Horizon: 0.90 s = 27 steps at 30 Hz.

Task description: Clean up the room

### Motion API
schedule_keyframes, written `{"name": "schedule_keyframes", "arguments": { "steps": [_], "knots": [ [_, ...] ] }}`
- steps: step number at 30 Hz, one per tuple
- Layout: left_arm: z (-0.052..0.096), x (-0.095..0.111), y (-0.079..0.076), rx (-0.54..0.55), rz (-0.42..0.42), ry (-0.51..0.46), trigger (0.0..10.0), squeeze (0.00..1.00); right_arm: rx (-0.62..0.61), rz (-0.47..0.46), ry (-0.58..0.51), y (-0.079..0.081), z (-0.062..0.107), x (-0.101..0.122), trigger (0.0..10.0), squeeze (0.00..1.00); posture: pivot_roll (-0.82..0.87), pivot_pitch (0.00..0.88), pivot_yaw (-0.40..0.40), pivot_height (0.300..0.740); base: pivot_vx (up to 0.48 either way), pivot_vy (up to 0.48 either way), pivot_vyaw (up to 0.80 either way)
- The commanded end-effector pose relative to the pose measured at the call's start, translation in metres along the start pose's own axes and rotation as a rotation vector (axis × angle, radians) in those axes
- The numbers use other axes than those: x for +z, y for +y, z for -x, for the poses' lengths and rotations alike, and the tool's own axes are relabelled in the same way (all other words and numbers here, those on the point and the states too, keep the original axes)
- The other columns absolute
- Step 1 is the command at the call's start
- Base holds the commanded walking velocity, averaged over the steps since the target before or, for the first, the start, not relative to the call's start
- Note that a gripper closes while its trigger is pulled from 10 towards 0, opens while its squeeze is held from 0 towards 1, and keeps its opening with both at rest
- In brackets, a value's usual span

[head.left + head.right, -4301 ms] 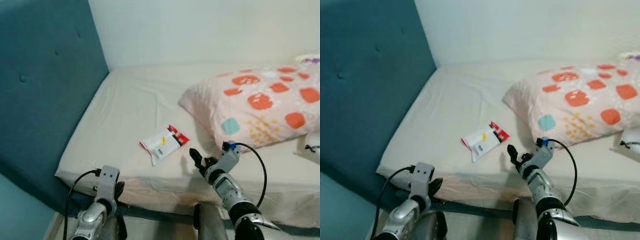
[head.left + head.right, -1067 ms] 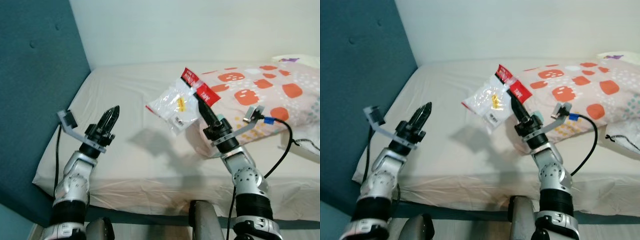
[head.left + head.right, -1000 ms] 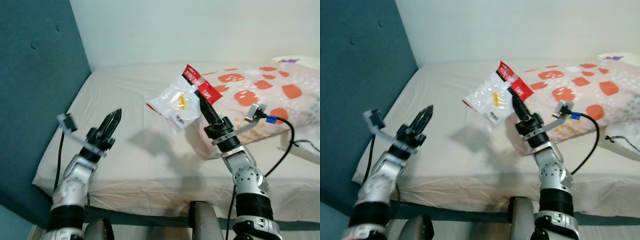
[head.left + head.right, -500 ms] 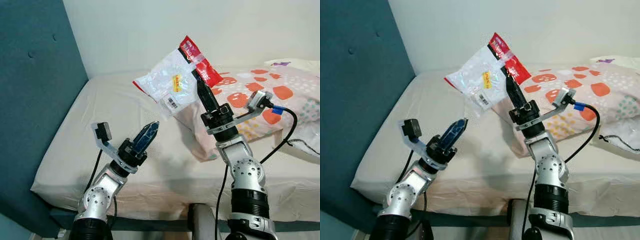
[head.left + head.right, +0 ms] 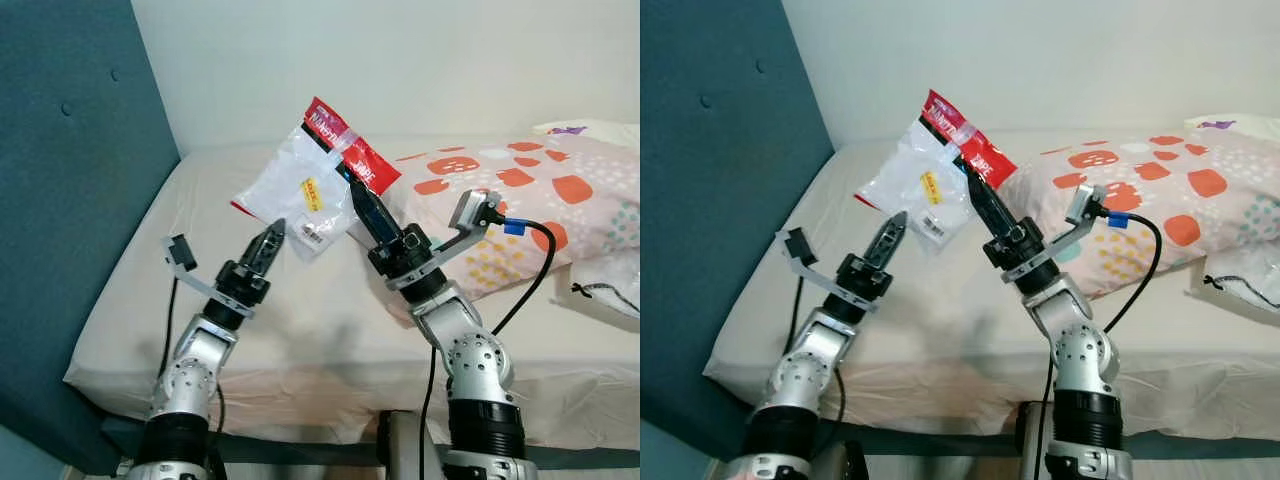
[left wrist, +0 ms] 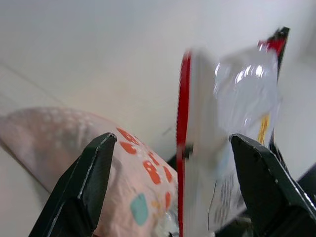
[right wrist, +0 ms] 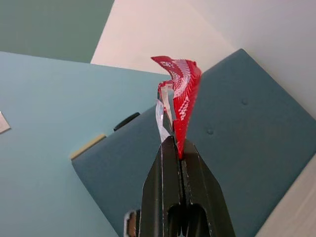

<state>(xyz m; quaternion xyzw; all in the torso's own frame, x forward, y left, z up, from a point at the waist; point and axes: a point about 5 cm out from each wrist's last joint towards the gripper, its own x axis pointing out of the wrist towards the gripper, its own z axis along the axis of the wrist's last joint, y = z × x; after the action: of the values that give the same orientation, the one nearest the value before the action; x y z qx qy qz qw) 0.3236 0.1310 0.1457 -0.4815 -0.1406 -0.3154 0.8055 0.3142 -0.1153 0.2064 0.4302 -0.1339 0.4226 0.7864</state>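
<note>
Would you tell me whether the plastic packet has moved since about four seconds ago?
Yes. The plastic packet, then flat on the mattress, is now held above it in the right gripper.

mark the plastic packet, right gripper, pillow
plastic packet (image 5: pixel 300 190), left eye view, clear middle.
right gripper (image 5: pixel 352 192), left eye view, fingers at the packet.
pillow (image 5: pixel 520 210), left eye view, patterned top.

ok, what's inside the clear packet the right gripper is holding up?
Inside the packet, a small yellow piece and a barcode label show through the plastic. The red header and glare hide the rest. The right gripper pinches its red edge.
</note>
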Motion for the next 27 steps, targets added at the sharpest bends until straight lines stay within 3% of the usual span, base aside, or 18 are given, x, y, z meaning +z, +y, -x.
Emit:
{"name": "schedule_keyframes", "arguments": {
  "steps": [1, 2, 3, 8, 10, 14, 22, 27],
  "knots": [
    [0.000, 0.008, 0.002, 0.002, -0.019, -0.018, 10.0, 0.00, -0.013, 0.004, 0.033, 0.001, 0.002, -0.005, 0.0, 0.00, -0.10, 0.003, 0.022, 0.500, 0.000, 0.000, 0.00],
    [0.000, 0.008, 0.002, 0.002, -0.019, -0.018, 10.0, 0.00, -0.013, 0.004, 0.033, 0.001, 0.002, -0.005, 0.0, 0.00, -0.10, 0.003, 0.022, 0.500, 0.000, 0.000, 0.00],
    [-0.001, 0.009, 0.000, -0.018, -0.012, -0.025, 0.0, 0.00, -0.019, 0.005, 0.039, 0.000, 0.003, -0.006, 0.0, 0.00, -0.10, 0.003, 0.022, 0.500, 0.000, 0.000, 0.00],
    [-0.001, 0.010, -0.003, -0.046, 0.009, -0.042, 0.0, 0.00, -0.029, 0.005, 0.050, 0.000, 0.003, -0.009, 0.0, 0.00, -0.09, 0.005, 0.020, 0.500, 0.000, 0.000, 0.00],
    [0.001, 0.008, -0.011, -0.119, 0.072, -0.045, 0.0, 0.00, -0.040, 0.005, 0.061, -0.001, 0.004, -0.012, 0.0, 0.00, -0.09, 0.007, 0.017, 0.500, 0.000, 0.000, 0.00],
    [0.003, 0.006, -0.016, -0.171, 0.101, -0.029, 0.0, 0.00, -0.047, 0.008, 0.066, -0.002, 0.004, -0.012, 0.0, 0.00, -0.09, 0.007, 0.017, 0.500, 0.000, 0.000, 0.00],
    [0.003, -0.002, -0.026, -0.251, 0.135, 0.022, 0.0, 0.00, -0.066, 0.017, 0.077, -0.004, 0.005, -0.013, 0.0, 0.00, -0.10, 0.006, 0.014, 0.500, 0.000, 0.000, 0.00],
    [0.003, -0.004, -0.025, -0.243, 0.125, 0.028, 0.0, 0.00, -0.092, 0.038, 0.087, -0.006, 0.005, -0.013, 0.2, 0.00, -0.10, 0.008, 0.014, 0.500, 0.000, 0.000, 0.00]
  ]
}}
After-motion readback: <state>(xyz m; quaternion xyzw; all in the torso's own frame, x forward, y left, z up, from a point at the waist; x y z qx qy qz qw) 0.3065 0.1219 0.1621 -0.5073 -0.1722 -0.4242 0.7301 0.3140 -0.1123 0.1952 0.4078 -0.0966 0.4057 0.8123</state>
